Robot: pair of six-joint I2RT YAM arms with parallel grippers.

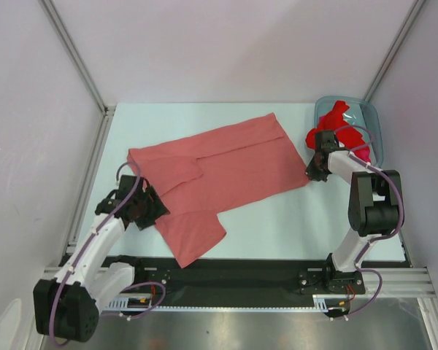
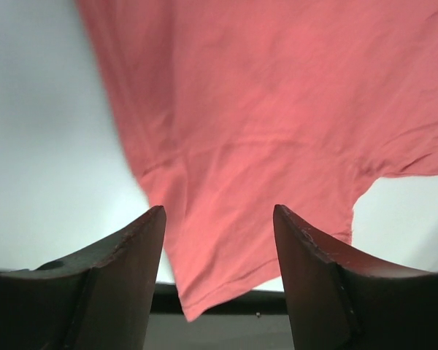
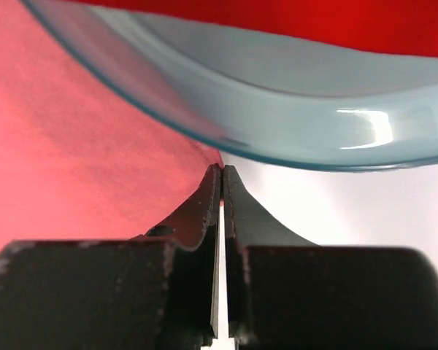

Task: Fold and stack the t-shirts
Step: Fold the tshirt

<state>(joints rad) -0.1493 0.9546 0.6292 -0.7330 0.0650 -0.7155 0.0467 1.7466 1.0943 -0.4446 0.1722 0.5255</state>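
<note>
1. The salmon-pink t-shirt (image 1: 226, 164) lies spread on the counter (image 1: 277, 219). The red t-shirts (image 1: 337, 117) sit in the bin (image 1: 372, 124).
2. The right fingers (image 3: 197, 211) are closed tight, apparently pinching the shirt's corner beside the bin. Hold that pinch firm.
3. The left fingers (image 2: 131, 248) stand apart over the shirt's near-left edge, gripping nothing. Seat them around the cloth before clamping.
4. Lift both ends level to avoid wrinkles.
</note>
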